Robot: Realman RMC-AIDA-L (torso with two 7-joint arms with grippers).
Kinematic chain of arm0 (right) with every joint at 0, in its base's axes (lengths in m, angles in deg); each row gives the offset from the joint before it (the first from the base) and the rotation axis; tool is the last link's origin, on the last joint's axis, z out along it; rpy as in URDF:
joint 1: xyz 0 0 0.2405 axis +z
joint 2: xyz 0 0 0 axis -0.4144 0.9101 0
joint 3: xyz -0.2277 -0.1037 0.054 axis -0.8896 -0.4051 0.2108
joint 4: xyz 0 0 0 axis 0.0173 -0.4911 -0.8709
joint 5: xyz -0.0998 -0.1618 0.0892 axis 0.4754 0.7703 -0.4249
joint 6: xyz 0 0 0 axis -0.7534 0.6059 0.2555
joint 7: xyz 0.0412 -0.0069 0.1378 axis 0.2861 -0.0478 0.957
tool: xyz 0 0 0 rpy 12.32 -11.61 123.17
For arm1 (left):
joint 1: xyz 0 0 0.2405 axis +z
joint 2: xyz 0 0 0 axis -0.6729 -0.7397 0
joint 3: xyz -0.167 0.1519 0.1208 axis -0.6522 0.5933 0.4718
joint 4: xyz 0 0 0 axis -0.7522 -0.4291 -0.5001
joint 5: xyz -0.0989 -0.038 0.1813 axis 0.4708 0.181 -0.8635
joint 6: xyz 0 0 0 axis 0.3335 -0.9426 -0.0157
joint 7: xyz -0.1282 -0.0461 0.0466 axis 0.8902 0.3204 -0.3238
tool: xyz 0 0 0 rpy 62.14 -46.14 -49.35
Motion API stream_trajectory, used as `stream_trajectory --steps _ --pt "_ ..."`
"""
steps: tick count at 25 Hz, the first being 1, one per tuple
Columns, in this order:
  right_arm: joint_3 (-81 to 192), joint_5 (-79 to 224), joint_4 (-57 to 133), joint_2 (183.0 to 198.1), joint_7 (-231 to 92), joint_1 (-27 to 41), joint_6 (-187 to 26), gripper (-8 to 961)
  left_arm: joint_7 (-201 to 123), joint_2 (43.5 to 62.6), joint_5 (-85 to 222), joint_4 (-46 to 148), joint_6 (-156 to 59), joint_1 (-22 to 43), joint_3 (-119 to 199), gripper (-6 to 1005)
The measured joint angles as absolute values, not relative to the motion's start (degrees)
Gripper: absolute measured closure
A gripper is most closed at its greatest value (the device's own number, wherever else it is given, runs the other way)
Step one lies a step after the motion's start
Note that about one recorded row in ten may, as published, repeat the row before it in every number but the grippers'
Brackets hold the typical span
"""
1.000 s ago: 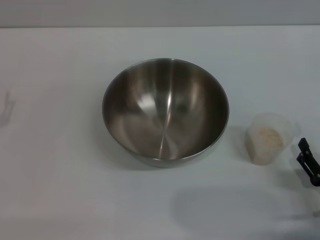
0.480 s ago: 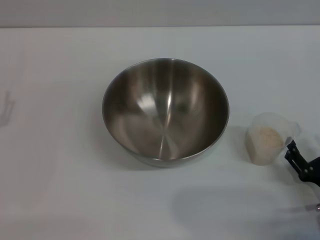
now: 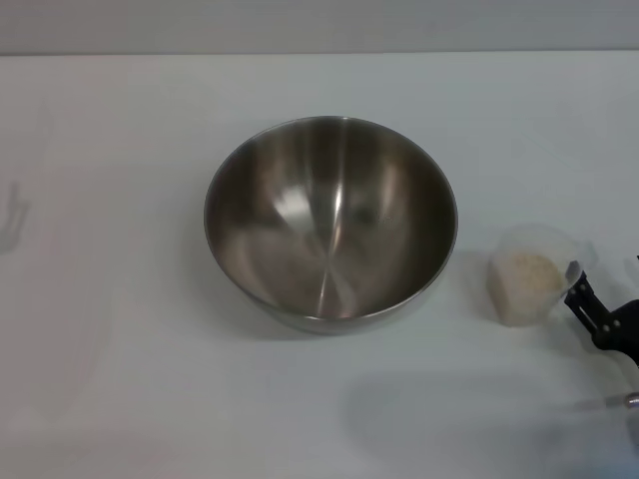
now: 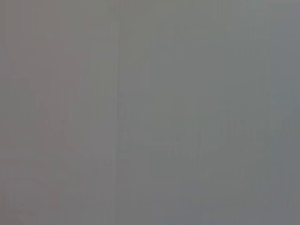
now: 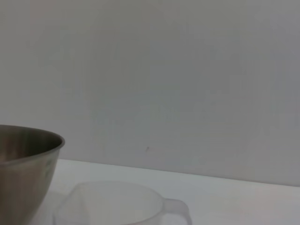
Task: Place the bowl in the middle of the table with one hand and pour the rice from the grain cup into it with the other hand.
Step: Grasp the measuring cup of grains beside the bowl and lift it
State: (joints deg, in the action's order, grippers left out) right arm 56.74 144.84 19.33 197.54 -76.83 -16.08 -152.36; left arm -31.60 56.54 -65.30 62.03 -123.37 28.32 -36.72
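Note:
The steel bowl (image 3: 330, 222) stands empty in the middle of the white table (image 3: 120, 379). To its right stands the clear grain cup (image 3: 534, 274), upright, with rice (image 3: 529, 271) inside. My right gripper (image 3: 591, 307) reaches in from the right edge, low over the table, its black tip at the cup's right side by the handle. In the right wrist view, the cup (image 5: 117, 206) sits close in front and the bowl (image 5: 23, 159) is to its left, at the view's left edge. The left gripper is out of view; its wrist view shows only plain grey.
A grey wall (image 3: 319, 25) runs behind the table's far edge. Bare tabletop lies left of and in front of the bowl.
My right gripper has moved left from the table's right edge up to the cup's handle side. Bowl and cup have stayed put.

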Motion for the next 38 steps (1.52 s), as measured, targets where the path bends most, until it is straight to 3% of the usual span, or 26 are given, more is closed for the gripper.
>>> stream_trajectory --steps 38 --pt "56.93 144.65 19.36 197.45 -76.70 -14.82 -153.44 113 -31.42 56.63 -65.64 61.67 -123.35 29.38 -36.28 170"
